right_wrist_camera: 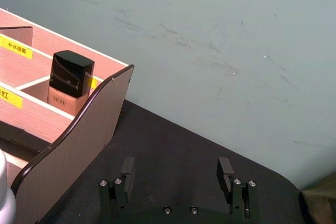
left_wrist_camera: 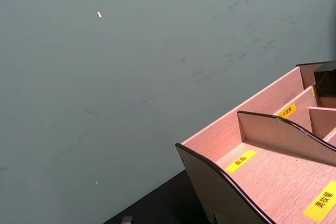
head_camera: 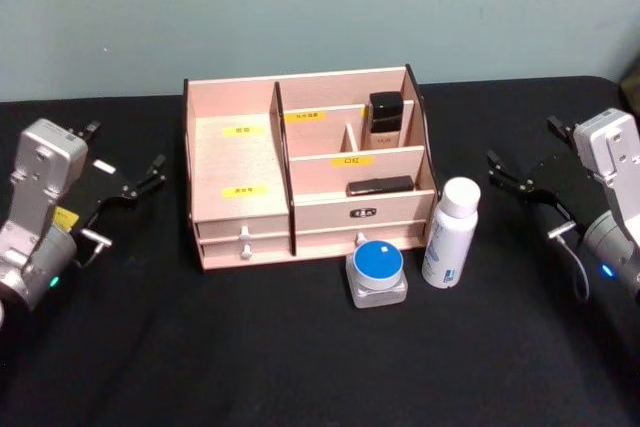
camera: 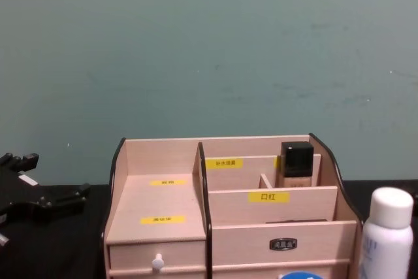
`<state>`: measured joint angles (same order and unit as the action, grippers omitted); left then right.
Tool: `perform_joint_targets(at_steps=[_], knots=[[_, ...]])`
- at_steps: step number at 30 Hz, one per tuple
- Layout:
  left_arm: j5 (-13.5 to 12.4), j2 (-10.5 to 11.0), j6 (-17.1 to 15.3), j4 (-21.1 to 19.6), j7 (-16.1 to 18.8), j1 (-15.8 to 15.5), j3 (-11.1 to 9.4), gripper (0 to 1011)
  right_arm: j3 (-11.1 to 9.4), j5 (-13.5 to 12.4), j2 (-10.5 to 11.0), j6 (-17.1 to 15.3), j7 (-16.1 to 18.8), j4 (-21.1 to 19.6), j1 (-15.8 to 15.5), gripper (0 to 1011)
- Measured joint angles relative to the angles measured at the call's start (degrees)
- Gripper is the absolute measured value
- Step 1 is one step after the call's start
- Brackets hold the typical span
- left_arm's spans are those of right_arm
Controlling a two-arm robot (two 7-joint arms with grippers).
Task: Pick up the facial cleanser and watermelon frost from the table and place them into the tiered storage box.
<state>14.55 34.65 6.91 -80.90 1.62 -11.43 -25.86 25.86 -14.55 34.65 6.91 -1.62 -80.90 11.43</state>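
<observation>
- Two things stand ready to be moved: one white bottle (head_camera: 449, 233) and one blue-lidded jar (head_camera: 377, 274). Both are upright on the table (head_camera: 250, 367), just in front of the right front corner of the box (head_camera: 235, 162), with the jar left of the bottle.
- I take the bottle for the cleanser and the jar for the watermelon frost, but I cannot read either label.
- Neither is in the box, so the task looks unstarted.
- One box sits mid-table with its open side up and its drawers toward the robot, so the stepped compartments can be reached from above.
- Two things sit in it already: one black-capped flask (head_camera: 386, 117) in the rear right compartment and one dark flat item (head_camera: 380, 186) on the step below. The left compartments hold nothing and are probably the easier places to drop into.
- At least four yellow labels mark the compartments.
- Two grippers hang one on each side, both well apart from the box. The left gripper (head_camera: 128, 145) has its fingers spread and holds nothing. The right gripper (head_camera: 520, 139) is also wide apart and bare.
- The right gripper is nearer the bottle and jar, so it seems better placed for the first pick.
</observation>
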Motion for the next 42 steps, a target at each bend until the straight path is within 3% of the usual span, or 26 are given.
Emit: perform_joint_targets(at_steps=[12,19,26,28,33,35,42], knots=[[0.0,0.0,0.0,0.0,0.0,0.0,0.0,1010,-0.85,-0.39,-0.22,0.12,1.41,0.16,-0.03,1002],[0.0,0.0,0.0,0.0,0.0,0.0,0.0,1010,-3.18,-1.33,1.42,0.15,2.95,-4.22,-2.24,1003],[0.0,0.0,0.0,0.0,0.0,0.0,0.0,1010,-6.44,-3.32,4.82,-0.56,4.7,-12.66,-7.03,1002],[0.0,0.0,0.0,0.0,0.0,0.0,0.0,1010,-8.09,-4.88,6.53,-0.97,5.96,-16.42,-9.77,1003],[0.0,0.0,0.0,0.0,0.0,0.0,0.0,1010,-10.0,-6.6,8.36,-1.45,7.23,-20.5,-13.15,1002],[0.0,0.0,0.0,0.0,0.0,0.0,0.0,1010,-11.45,-7.83,9.77,-1.73,8.28,-23.72,-16.1,1002],[0.0,0.0,0.0,0.0,0.0,0.0,0.0,1010,-13.19,-9.67,11.2,-2.03,10.2,-27.83,-20.58,1002]])
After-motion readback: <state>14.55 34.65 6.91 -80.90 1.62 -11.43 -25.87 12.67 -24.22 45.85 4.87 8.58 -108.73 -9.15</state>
